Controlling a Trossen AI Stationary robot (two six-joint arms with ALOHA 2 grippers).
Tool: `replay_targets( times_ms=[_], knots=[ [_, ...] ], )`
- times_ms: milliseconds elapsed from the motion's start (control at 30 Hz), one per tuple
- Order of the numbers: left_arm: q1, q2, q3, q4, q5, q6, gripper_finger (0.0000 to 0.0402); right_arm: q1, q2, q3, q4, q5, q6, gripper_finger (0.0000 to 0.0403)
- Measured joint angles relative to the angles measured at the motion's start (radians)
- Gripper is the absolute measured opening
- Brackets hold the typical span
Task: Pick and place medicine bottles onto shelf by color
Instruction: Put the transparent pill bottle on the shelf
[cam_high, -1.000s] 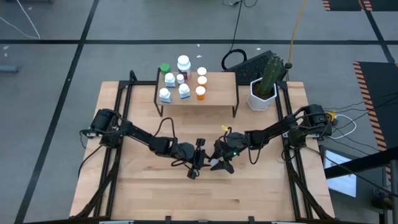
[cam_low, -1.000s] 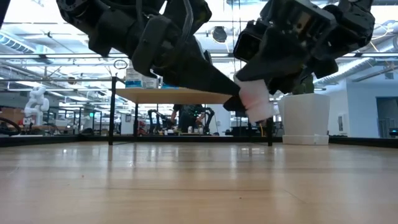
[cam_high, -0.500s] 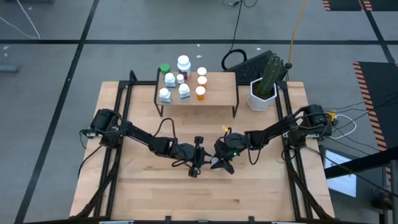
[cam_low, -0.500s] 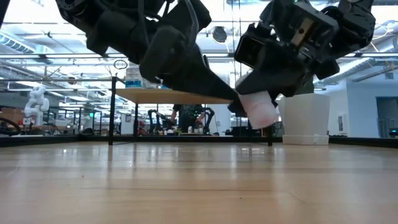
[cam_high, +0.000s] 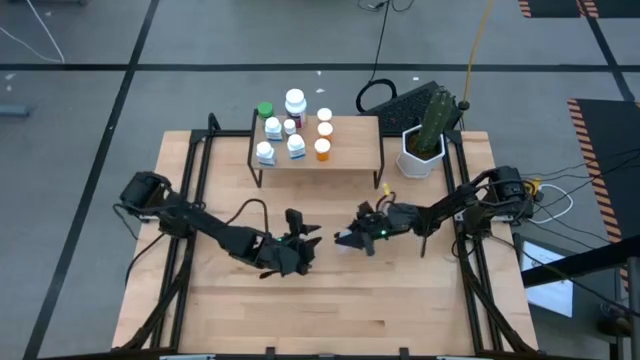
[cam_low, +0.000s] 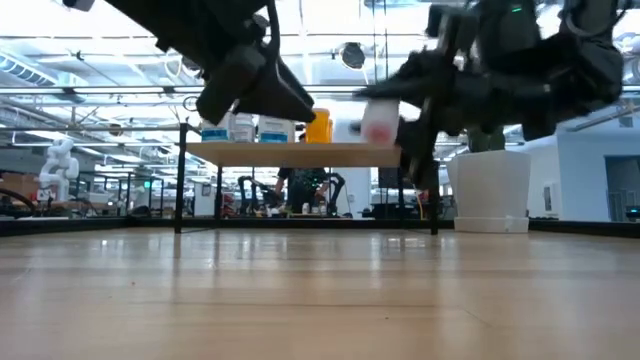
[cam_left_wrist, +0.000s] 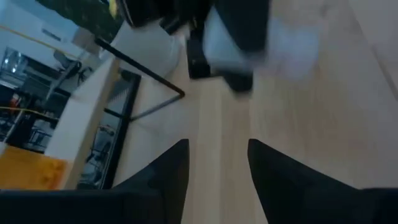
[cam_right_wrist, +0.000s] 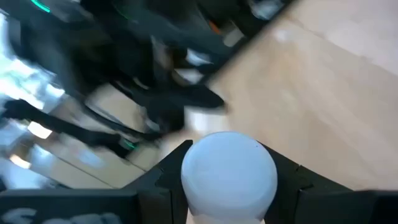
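Observation:
My right gripper (cam_high: 349, 239) is over the middle of the table and is shut on a small white, pink-tinted medicine bottle (cam_low: 378, 123). The bottle hangs in the air at about the height of the shelf board. My left gripper (cam_high: 300, 240) is a little to the left of it, open and empty; its own view shows its fingers (cam_left_wrist: 163, 175) spread over bare wood. The shelf (cam_high: 352, 150) stands on thin black legs at the table's far side. Several bottles stand on its left half: white (cam_high: 294, 101), green-capped (cam_high: 264, 110) and orange (cam_high: 322, 150). My right gripper pinches the bottle between its two fingers, one on each side of the bottle's rounded white end (cam_right_wrist: 229, 174). The fingers come about level from the table's right. The bottle is lifted clear of the table (cam_low: 378, 123).
A white hexagonal pot with a cactus (cam_high: 425, 150) stands at the far right, beside the shelf. The right half of the shelf board (cam_high: 355, 140) is bare. Bare wooden tabletop (cam_high: 330, 310) lies near me, with black frame rails along both sides.
The two grippers were together at the bottle, low over the table. My left gripper has drawn back toward the table's left and risen, no longer at the bottle. My right gripper has lifted the bottle up and slightly toward the far right, turning it.

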Motion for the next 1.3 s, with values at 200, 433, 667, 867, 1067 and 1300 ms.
replay_targets(
  times_ms=[200,433,667,867,1067,1300],
  knots=[
    [-0.027,-0.003,0.000,0.215,0.044,0.200,0.0189,-0.033,0.001,-0.036,0.150,0.083,0.152,0.0135],
    [-0.031,-0.001,-0.002,0.353,0.140,0.442,0.0228,-0.038,0.001,0.004,0.202,0.077,0.306,0.0136],
    [-0.031,-0.001,-0.002,0.323,0.226,0.676,0.0236,-0.043,0.001,0.011,0.236,0.064,0.520,0.0137],
    [0.022,0.000,-0.002,0.339,0.336,0.784,0.0236,-0.064,0.001,0.011,0.226,-0.013,0.634,0.0137],
    [0.076,0.000,-0.002,0.401,0.304,0.707,0.0235,-0.062,0.001,0.011,0.220,-0.035,0.637,0.0137],
    [0.079,0.000,-0.002,0.404,0.354,0.730,0.0235,-0.062,0.002,0.012,0.237,-0.058,0.644,0.0137]
  ],
)
